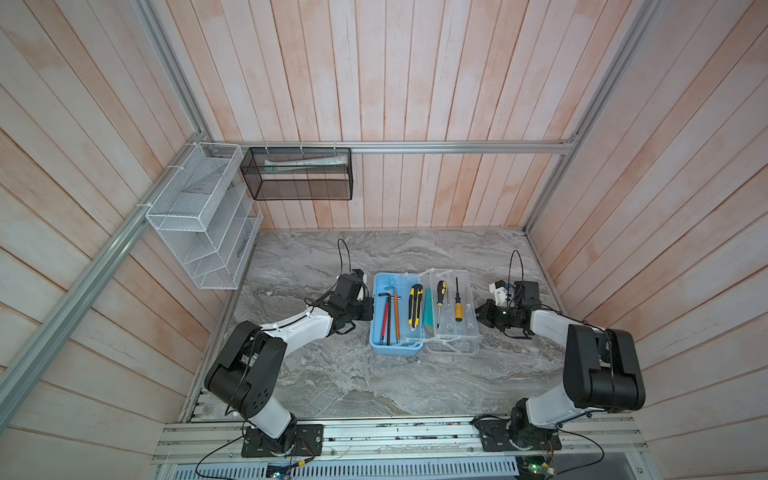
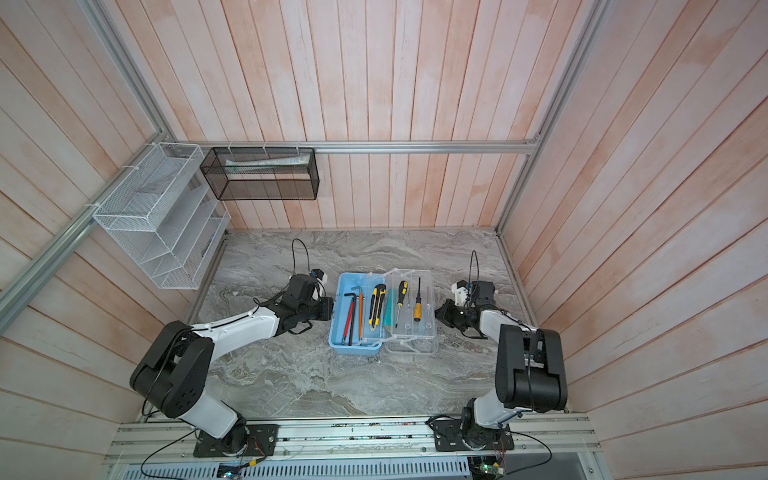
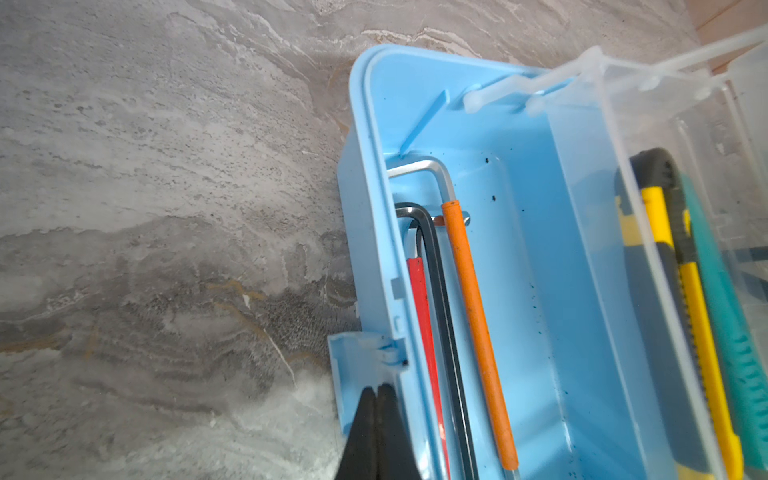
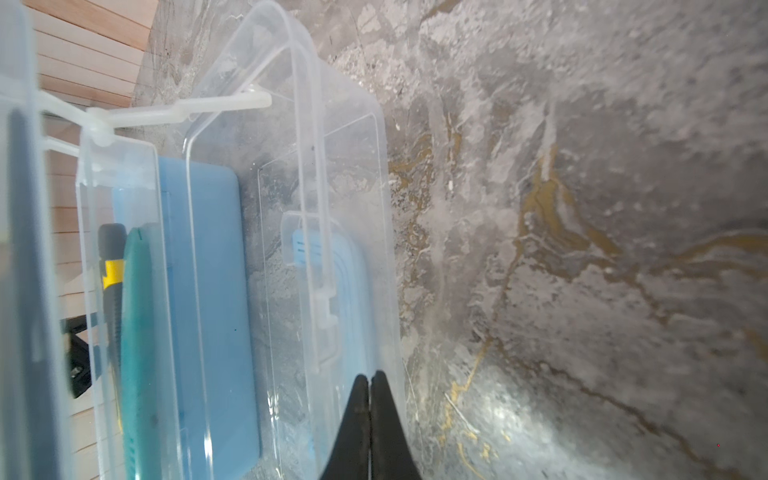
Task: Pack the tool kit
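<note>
The tool kit (image 1: 376, 320) (image 2: 335, 322) lies open mid-table: a pale-blue case with clear trays (image 1: 467, 291) fanned out to its right. Several hex keys (image 3: 436, 291) and an orange rod (image 3: 473, 311) lie in the blue base (image 3: 361, 166). A yellow-black utility knife (image 1: 415, 305) and two screwdrivers (image 1: 458, 309) rest in the trays. My left gripper (image 1: 368, 309) (image 3: 377, 388) is shut and empty, its tips against the blue latch (image 3: 357, 353) on the case's left wall. Also shut and empty, my right gripper (image 1: 480, 311) (image 4: 370, 376) meets the clear lid's (image 4: 353, 208) outer edge.
A white wire rack (image 1: 199, 216) and a black mesh basket (image 1: 297, 174) hang on the rails at the back left, well above the marble table (image 1: 374, 382). Wooden walls close in the table on three sides.
</note>
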`<action>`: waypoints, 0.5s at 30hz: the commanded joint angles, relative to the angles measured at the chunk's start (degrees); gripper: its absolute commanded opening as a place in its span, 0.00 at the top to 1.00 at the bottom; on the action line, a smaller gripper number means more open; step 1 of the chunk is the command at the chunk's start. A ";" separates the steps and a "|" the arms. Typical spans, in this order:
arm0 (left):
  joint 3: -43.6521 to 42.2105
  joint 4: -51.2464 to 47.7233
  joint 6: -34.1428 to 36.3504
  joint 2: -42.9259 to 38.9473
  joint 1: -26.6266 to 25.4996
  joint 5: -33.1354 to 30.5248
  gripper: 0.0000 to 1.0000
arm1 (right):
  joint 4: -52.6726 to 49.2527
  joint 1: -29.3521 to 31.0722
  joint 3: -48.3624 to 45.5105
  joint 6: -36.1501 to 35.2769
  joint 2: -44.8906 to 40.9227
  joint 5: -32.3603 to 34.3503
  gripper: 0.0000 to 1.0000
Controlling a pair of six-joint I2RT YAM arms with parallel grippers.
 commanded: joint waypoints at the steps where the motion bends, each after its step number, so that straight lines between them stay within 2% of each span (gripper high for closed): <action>1: -0.80 4.08 0.82 0.78 -0.89 4.60 1.00 | -0.03 0.62 -0.52 -0.48 -2.07 -6.33 1.00; 15: -1.52 6.21 1.25 0.16 -0.82 5.81 1.00 | -4.27 0.91 0.96 0.67 -10.88 -12.34 1.00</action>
